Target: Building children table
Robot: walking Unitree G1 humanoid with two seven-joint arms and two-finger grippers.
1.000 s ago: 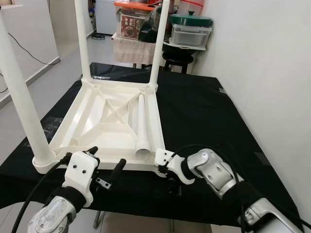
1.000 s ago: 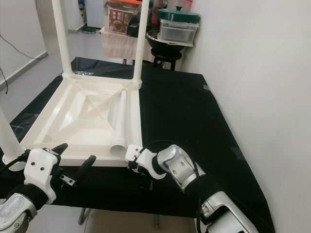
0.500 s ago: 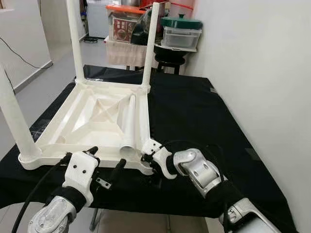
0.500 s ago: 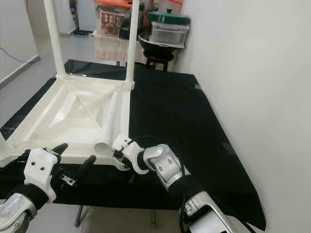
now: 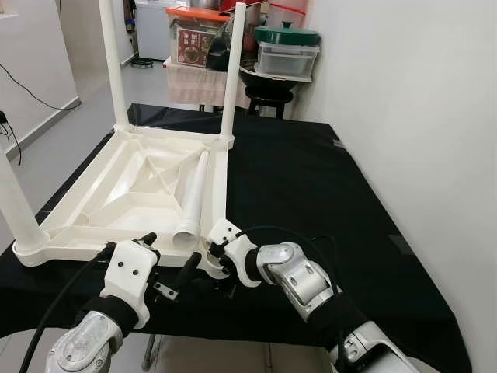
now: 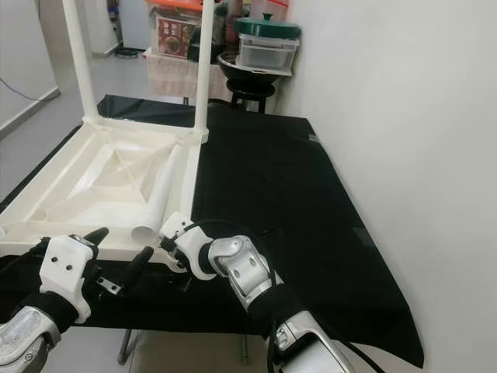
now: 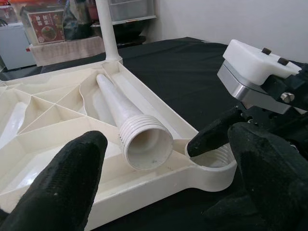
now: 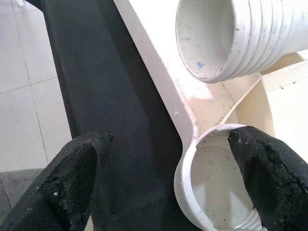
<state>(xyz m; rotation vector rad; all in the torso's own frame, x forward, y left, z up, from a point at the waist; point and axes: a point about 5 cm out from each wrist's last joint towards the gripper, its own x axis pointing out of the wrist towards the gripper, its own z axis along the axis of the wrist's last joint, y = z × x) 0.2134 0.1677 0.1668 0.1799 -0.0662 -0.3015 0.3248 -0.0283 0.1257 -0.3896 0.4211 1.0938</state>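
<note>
At the upturned table's (image 5: 132, 194) empty corner socket (image 8: 219, 178), the right claw (image 8: 163, 178) (fingers spread) straddles its rim.

Upturned white table top (image 6: 93, 183), loose leg (image 6: 159, 196), right gripper (image 6: 172, 247) at its corner

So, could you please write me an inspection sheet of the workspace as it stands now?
Surface: black cloth covers the worktable.
Job's things: white tabletop lies upside down with three legs screwed in; loose leg lies inside it, threaded end towards the robot; empty corner socket at the near right corner.
Clutter: nothing seen on the cloth.
Grippers: left gripper open, hovering before the tabletop's near edge; right gripper open, one finger over the empty socket.
Cables: black cables along both arms; one by the left wall.
Surroundings: white wall on the right; storage boxes and a stool behind.
</note>
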